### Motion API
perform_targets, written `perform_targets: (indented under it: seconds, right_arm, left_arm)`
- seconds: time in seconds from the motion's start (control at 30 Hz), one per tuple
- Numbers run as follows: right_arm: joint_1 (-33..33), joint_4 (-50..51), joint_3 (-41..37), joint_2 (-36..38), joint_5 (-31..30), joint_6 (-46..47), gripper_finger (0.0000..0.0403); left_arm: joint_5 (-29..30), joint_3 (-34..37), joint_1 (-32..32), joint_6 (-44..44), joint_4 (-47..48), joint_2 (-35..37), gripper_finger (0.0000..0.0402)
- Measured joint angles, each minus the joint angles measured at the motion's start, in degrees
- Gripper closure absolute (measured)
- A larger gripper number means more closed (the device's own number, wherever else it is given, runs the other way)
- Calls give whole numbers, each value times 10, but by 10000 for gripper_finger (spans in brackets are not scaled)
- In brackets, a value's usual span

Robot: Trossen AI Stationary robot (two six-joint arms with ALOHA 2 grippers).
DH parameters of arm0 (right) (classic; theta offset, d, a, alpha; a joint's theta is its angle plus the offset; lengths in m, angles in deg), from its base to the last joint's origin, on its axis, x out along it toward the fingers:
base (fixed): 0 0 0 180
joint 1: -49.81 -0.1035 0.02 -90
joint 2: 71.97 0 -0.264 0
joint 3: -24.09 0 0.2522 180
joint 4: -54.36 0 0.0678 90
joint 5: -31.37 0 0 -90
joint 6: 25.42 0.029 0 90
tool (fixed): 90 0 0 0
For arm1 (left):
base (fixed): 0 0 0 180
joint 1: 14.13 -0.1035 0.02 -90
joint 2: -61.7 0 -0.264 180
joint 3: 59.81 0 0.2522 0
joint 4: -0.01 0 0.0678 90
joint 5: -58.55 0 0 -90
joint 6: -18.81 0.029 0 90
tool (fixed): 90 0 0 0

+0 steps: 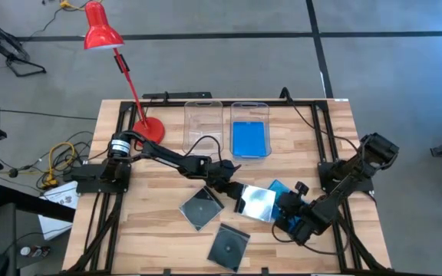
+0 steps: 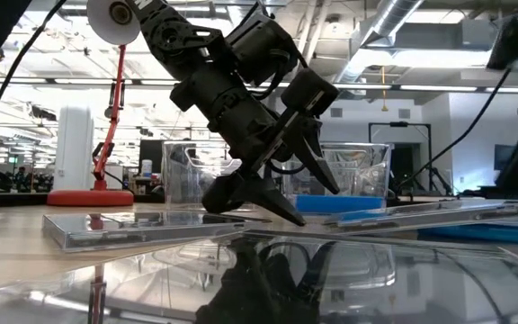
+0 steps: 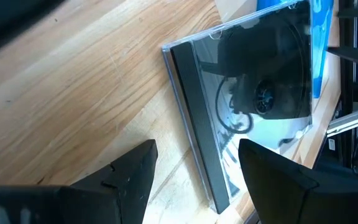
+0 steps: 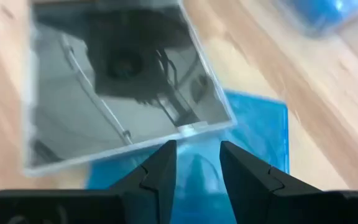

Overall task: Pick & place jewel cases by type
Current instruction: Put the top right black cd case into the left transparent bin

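A clear jewel case [image 1: 255, 201] lies near the table's middle, partly on a blue jewel case [image 1: 281, 188]. My left gripper [image 1: 232, 186] points down at the clear case's left edge. It is open, with its fingers on either side of the case's dark spine [image 3: 197, 137]. My right gripper [image 1: 282, 211] is at the clear case's right side, over the blue case [image 4: 260, 130]. Its fingers [image 4: 160, 168] are a narrow gap apart, just short of the clear case's edge [image 4: 185, 127]. Two more clear cases [image 1: 200, 207] [image 1: 229, 245] lie flat nearer the front. My left gripper's fingers [image 3: 129, 180] come from above and stand across the clear case's spine edge [image 3: 207, 174], one on each side. I cannot tell whether they touch it. The case lies partly on the blue case.
Two clear bins stand at the back middle: the left bin [image 1: 203, 123] looks empty and the right bin [image 1: 261, 107] holds a blue case [image 1: 249, 139]. A red desk lamp [image 1: 150, 129] stands on the table at the back left. A black frame [image 1: 321, 130] runs along the table's edges.
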Motion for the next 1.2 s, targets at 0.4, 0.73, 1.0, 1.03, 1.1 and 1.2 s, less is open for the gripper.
perform_targets:
  seconds: [0.4,0.73,1.0,1.03,1.1,1.2]
  right_arm:
    - [19,-26,0,-18,-19,-20,285]
    - [9,-20,0,-18,-12,-13,285]
    - [10,-91,-36,-18,-12,-14,285]
    - [10,-101,-42,-17,-11,-14,285]
    - [10,-115,-50,-17,-12,-14,285]
    - [10,-121,-52,-17,-13,-14,285]
  left_arm:
    - [-21,-3,1,-15,-45,-25,176]
    - [-38,-6,-1,-22,-62,-42,176]
    - [-42,-8,-1,-23,-61,-43,176]
    - [-42,-8,-1,-22,-61,-43,176]
    - [-42,-8,-1,-21,-61,-43,176]
    - [-43,-8,-1,-21,-62,-43,175]
